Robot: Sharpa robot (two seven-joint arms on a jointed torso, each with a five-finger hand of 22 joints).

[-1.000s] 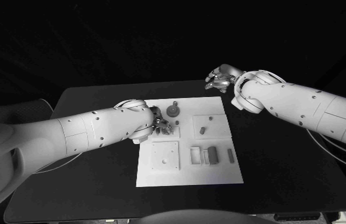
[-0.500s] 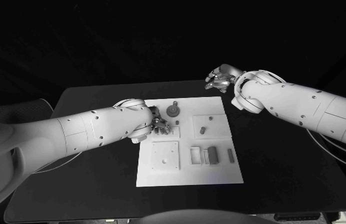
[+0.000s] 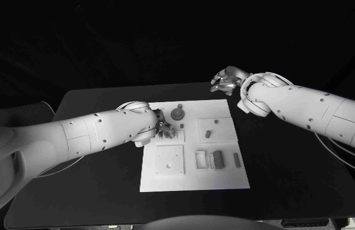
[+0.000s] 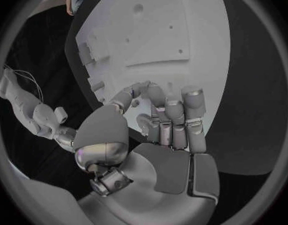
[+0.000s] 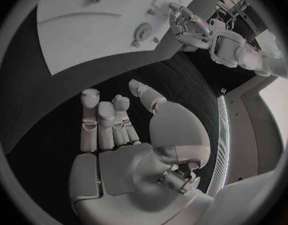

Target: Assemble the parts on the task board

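The left hand (image 3: 164, 129) is hovering low over the board's (image 3: 222, 181) left edge, fingers curling in close together; whether they are pinching a part or only touching the board, I cannot tell. The right hand (image 3: 227, 81) is hanging past the board's far corner, fingers loosely apart and holding nothing.

Just beyond the left fingertips, a round part (image 3: 177, 113) is standing upright on the board. Further toward the right hand, a short peg (image 3: 209, 134) is lying with its long axis running away from the robot. Nearer the robot, a bar (image 3: 217, 160) and a slimmer bar (image 3: 237, 159) are lying parallel, pointing the same way. The left hand is nearer all 4 parts, so the coming move is probably its own.
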